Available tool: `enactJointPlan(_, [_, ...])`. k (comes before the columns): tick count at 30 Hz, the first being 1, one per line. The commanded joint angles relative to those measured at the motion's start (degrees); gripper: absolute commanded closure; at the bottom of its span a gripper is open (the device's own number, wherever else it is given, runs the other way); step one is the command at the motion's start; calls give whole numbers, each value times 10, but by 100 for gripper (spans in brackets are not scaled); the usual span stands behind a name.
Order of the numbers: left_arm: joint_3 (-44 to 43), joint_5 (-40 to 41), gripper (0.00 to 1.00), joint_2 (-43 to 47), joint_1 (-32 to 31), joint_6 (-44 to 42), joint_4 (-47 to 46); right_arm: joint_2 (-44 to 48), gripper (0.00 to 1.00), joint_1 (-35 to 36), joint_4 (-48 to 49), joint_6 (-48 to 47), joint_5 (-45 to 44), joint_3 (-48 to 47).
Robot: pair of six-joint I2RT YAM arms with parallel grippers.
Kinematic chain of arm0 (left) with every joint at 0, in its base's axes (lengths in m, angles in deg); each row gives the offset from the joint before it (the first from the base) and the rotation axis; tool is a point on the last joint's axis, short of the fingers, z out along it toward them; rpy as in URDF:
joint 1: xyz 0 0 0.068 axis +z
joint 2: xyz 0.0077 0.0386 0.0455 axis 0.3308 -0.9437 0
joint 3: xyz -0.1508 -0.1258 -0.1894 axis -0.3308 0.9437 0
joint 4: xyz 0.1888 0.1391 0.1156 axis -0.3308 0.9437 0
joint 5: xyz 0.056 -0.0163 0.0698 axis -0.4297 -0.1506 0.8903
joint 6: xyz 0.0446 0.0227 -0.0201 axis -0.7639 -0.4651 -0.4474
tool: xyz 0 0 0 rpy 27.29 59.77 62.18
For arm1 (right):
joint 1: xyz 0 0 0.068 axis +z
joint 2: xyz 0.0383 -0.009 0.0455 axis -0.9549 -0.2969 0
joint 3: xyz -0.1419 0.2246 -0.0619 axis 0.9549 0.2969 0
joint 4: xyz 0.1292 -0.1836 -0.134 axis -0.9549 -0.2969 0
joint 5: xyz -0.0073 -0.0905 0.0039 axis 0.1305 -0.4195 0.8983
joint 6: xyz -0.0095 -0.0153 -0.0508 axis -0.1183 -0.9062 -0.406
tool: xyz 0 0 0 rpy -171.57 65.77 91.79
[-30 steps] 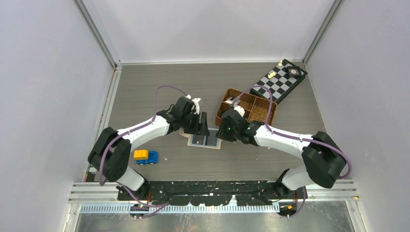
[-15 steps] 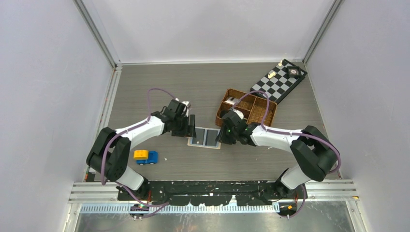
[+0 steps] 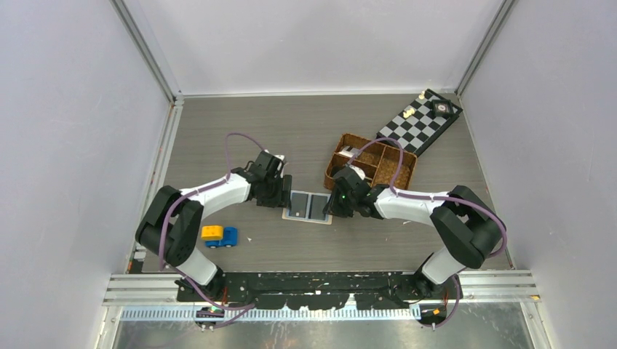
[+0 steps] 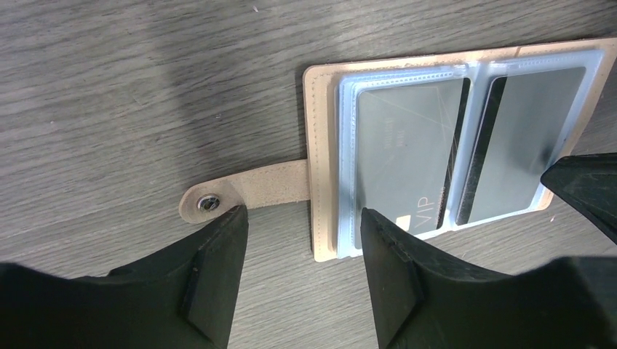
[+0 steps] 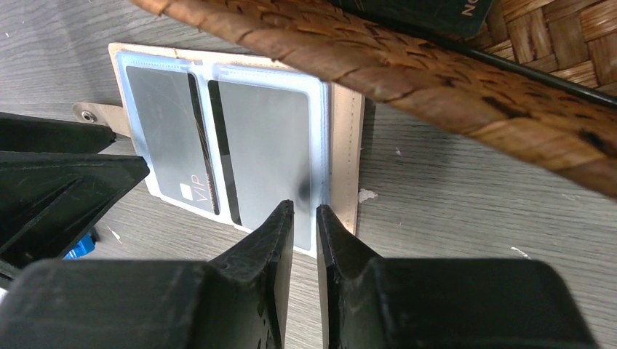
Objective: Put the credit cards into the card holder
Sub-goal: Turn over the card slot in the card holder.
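The card holder (image 3: 309, 207) lies open on the table, a beige wallet (image 4: 320, 145) with its snap tab (image 4: 211, 203) pointing left. A silver-grey card marked VIP (image 4: 404, 160) sits in its left clear pocket and a second grey card (image 4: 509, 145) in the right one. My left gripper (image 4: 304, 222) is open and empty, straddling the wallet's left edge near the tab. My right gripper (image 5: 304, 211) has its jaws almost together with nothing between them, tips at the right pocket's outer edge (image 5: 320, 167). No loose card shows on the table.
A brown woven divided basket (image 3: 371, 161) stands just behind my right gripper, its rim (image 5: 436, 65) close above it, with a dark flat item (image 5: 415, 11) inside. A chessboard (image 3: 422, 120) lies at the back right. A yellow and blue toy truck (image 3: 220, 235) sits front left.
My left gripper has drawn back to the left, off the wallet's face to its left edge. My right gripper has stayed at the wallet's right edge.
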Motion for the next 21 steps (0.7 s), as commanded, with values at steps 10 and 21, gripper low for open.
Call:
enactJointPlan(10, [1,8,43,-19,0,-8,-5,11,77,-3,-8,-2,-26,-5])
enactJointPlan(21, [10,-20,55,-20,0,-5,-21,27,85,-2,29,-1,0,-3])
